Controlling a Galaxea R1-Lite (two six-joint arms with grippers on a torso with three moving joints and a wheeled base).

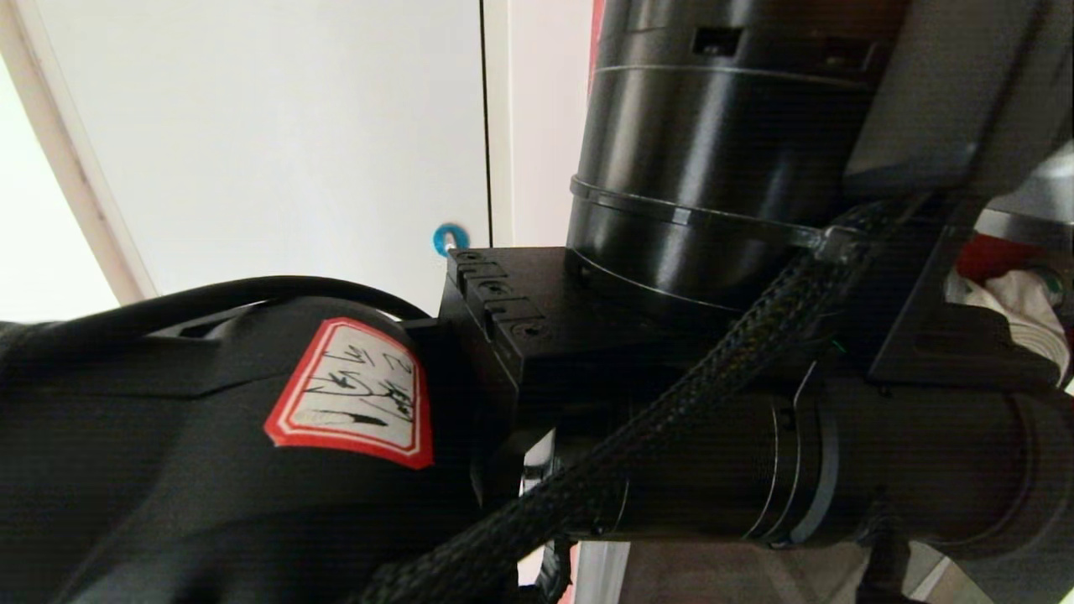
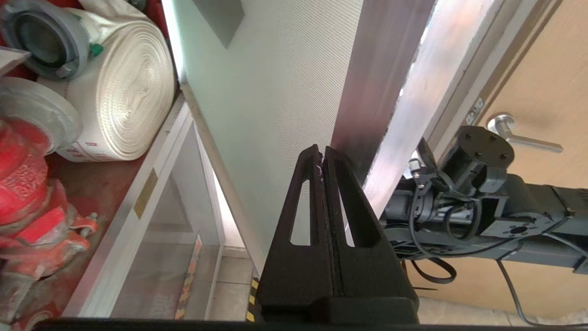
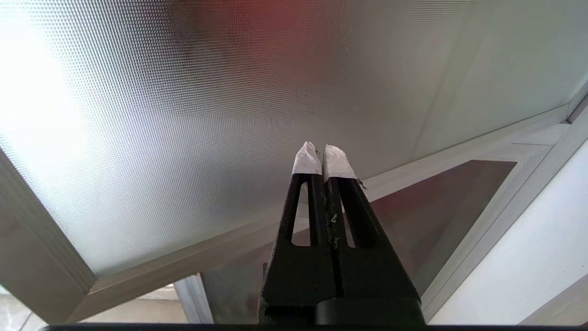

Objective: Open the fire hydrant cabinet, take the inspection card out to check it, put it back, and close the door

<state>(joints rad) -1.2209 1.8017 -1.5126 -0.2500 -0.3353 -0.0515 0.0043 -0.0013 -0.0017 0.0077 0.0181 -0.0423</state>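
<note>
The left arm (image 1: 252,436) filled nearly the whole head view, black housings stacked close to the lens, a braided cable (image 1: 671,403) slung across them. On its near housing sat a white sticker with a red border (image 1: 352,393), handwritten in black; the scrawl could not be read. Behind it stood a plain white panel door (image 1: 277,134) with a round blue lock (image 1: 450,239).

From the left wrist view, the left gripper (image 2: 321,154) was up at the door (image 2: 275,92), its black fingers (image 2: 308,193) clenched together with nothing between them, tips just beside the silver frame edge of that frosted-looking pane. The door stood swung out from the fire hydrant cabinet (image 2: 115,220), whose red inside showed a rolled white hose (image 2: 124,96) and a red valve (image 2: 27,197). On the hose's rim ran small red lettering, too small to make out. The inspection card could not be picked out in any view.

The right arm (image 2: 505,216) hung low and level on the far side of the door, before a tan door with a metal lever handle (image 2: 519,135). The right gripper (image 3: 323,151) pointed at textured glass in a silver frame (image 3: 229,248), white-taped fingers (image 3: 305,161) pressed tight together, holding nothing.
</note>
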